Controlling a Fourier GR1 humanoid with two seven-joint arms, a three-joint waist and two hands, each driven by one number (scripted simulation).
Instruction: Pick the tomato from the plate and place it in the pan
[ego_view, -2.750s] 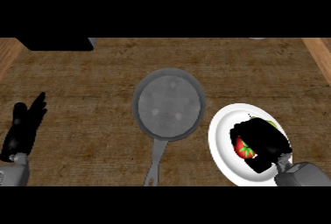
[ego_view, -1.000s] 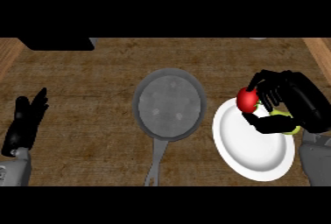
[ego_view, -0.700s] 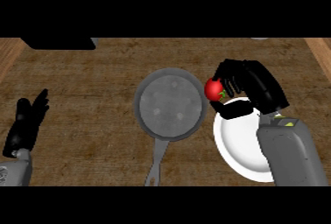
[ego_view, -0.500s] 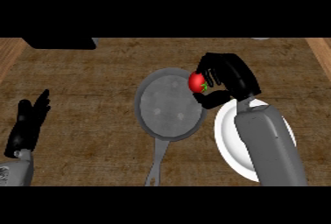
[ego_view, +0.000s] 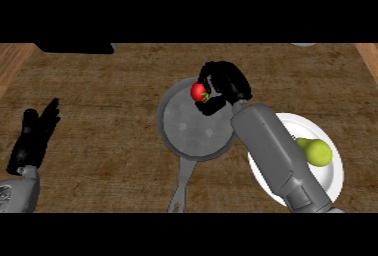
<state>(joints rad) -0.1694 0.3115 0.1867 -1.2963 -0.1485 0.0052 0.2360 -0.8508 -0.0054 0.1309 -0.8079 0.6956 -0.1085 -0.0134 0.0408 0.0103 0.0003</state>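
Black right hand curls round tomato above pan.

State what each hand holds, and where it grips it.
The right hand holds the tomato, fingers curled round its right side and top, above the pan. The left hand rests open, holding nothing.

A yellow-green pear-shaped fruit lies on its side at the right, narrow end pointing up and left. The dark brown wood-grain counter spreads across the view, edged by lighter wood strips at far left and far right. A black block sits at the top left edge; a pale rounded thing just peeks in at the top right.
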